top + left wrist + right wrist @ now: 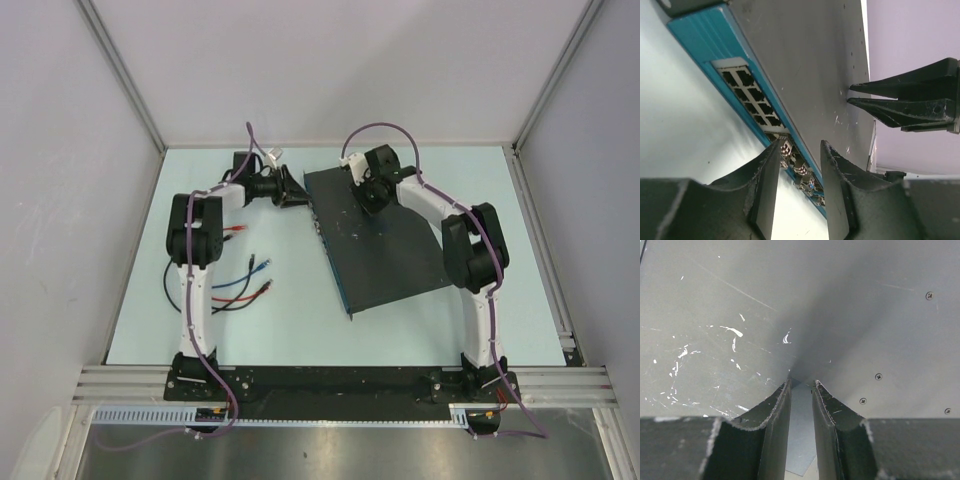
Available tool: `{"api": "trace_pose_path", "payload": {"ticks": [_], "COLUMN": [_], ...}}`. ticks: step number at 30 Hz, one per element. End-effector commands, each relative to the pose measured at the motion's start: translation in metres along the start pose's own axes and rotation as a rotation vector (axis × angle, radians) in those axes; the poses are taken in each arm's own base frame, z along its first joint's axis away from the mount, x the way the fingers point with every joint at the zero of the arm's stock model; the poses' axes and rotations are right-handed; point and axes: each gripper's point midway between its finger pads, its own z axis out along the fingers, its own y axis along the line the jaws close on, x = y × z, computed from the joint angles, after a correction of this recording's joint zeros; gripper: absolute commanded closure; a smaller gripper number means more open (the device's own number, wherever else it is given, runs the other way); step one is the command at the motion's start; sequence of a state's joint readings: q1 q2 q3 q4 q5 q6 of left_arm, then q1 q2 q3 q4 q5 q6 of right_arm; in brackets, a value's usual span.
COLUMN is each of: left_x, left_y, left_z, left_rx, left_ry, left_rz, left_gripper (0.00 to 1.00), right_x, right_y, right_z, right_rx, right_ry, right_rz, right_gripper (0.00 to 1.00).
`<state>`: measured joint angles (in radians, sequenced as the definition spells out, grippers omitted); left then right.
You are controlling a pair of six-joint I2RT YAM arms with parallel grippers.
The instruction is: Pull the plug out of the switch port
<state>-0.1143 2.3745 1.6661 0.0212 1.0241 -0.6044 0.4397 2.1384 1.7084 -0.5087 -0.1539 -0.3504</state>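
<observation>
The switch (390, 245) is a flat black box lying askew on the pale table, its blue socket edge (747, 92) facing left. My left gripper (292, 188) is at the far end of that edge. It is open (800, 145), with a stretch of sockets showing between its fingers and nothing held. I cannot make out the plug in any socket. My right gripper (362, 195) stands on the scuffed top (850, 300) near the far corner, fingertips touching the metal. Its jaws (802, 381) stand narrowly open with nothing between them; it also shows in the left wrist view (850, 94).
Loose red, blue and black cables (245, 282) lie on the table (280, 330) left of the switch, beside the left arm. A red cable end (236, 230) lies closer to that arm's elbow. Grey walls close the table in on three sides.
</observation>
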Motion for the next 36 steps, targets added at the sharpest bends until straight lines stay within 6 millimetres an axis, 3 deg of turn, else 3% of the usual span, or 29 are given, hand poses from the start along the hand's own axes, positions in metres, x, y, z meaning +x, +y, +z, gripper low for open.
{"api": "trace_pose_path", "payload": {"ticks": [1,14,36], "left_x": [-0.015,-0.011,-0.004], "left_y": [-0.024,-0.018,-0.001], "left_z": [0.000,-0.001,0.010], "left_rx": [0.061,0.019,-0.015], "left_ry": [-0.009,0.002,0.043], "left_rz": [0.066,0.060,0.019], "left_gripper": [0.59,0.64,0.65], "right_x": [0.042,0.041,0.044], "right_y": [0.025,0.025,0.025], "right_z": [0.015,0.017,0.021], "right_rx": [-0.052,-0.045,-0.028], "right_ry": [0.130,0.129,0.140], "right_rz": [-0.026,-0.040,-0.054], "right_gripper": [0.71,0.71,0.71]}}
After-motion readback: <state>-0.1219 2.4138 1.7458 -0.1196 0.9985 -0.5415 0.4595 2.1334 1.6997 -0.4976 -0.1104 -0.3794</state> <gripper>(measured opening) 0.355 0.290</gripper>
